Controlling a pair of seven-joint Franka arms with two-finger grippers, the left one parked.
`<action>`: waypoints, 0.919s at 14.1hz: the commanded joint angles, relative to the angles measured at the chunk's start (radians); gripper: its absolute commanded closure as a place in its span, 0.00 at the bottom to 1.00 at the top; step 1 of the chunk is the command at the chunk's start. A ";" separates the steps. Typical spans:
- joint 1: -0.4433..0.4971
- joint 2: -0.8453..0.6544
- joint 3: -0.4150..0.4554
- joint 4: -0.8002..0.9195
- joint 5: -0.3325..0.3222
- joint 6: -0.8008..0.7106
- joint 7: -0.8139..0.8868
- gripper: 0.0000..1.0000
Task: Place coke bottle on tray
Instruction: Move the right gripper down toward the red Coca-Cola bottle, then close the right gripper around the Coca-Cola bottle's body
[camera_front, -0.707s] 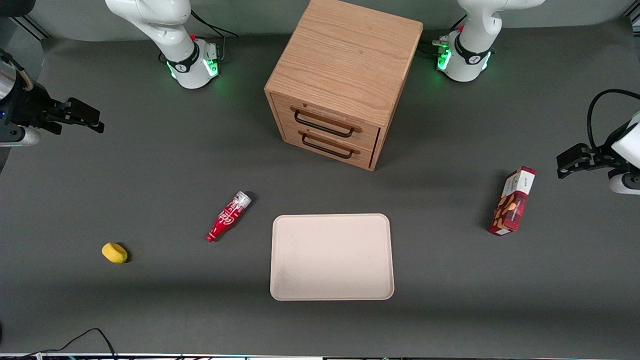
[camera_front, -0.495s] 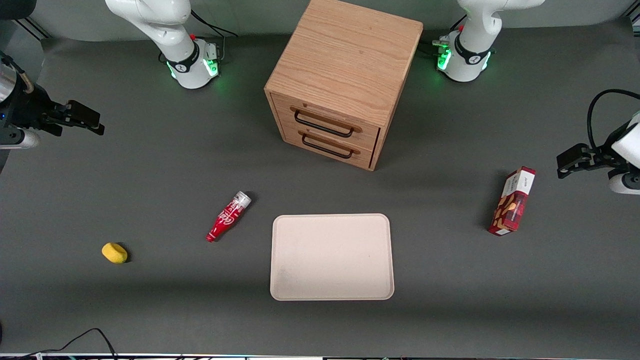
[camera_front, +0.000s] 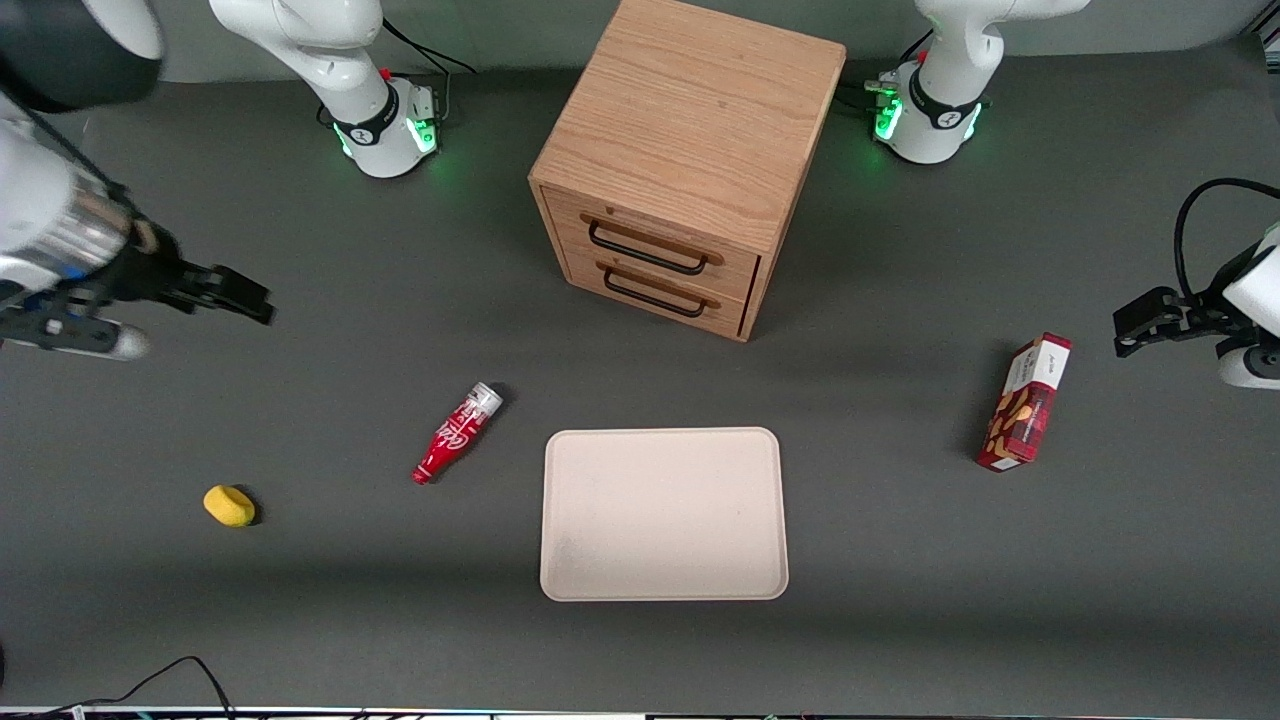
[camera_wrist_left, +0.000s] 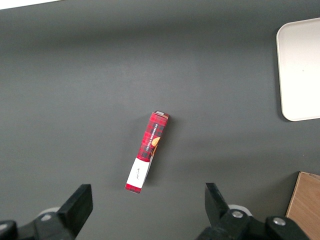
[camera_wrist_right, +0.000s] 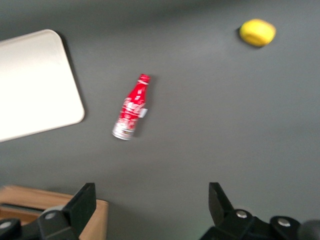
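A grey bench (camera_front: 300, 620) seen from the front. Nearest the camera, a cream tray (camera_front: 663, 514) lies flat with nothing on it. Just beside it, toward the working arm's end, the red coke bottle (camera_front: 457, 434) lies on its side, cap pointing toward the camera, silver base away. A small yellow object (camera_front: 229, 505) sits further toward that end. Farther from the camera, the gripper (camera_front: 235, 298) hangs above the bench, well apart from the bottle, fingers (camera_wrist_right: 84, 201) spread wide and holding nothing. This looks like the approach step; next it should centre over the bottle's body, turn to span its width, and descend. Farthest stands a wooden drawer cabinet (camera_front: 690, 160).
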 joint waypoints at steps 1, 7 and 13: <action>0.041 0.081 0.042 -0.004 -0.007 0.069 0.242 0.00; 0.136 0.296 0.042 -0.034 -0.101 0.216 0.595 0.00; 0.149 0.445 0.031 -0.134 -0.200 0.455 0.691 0.00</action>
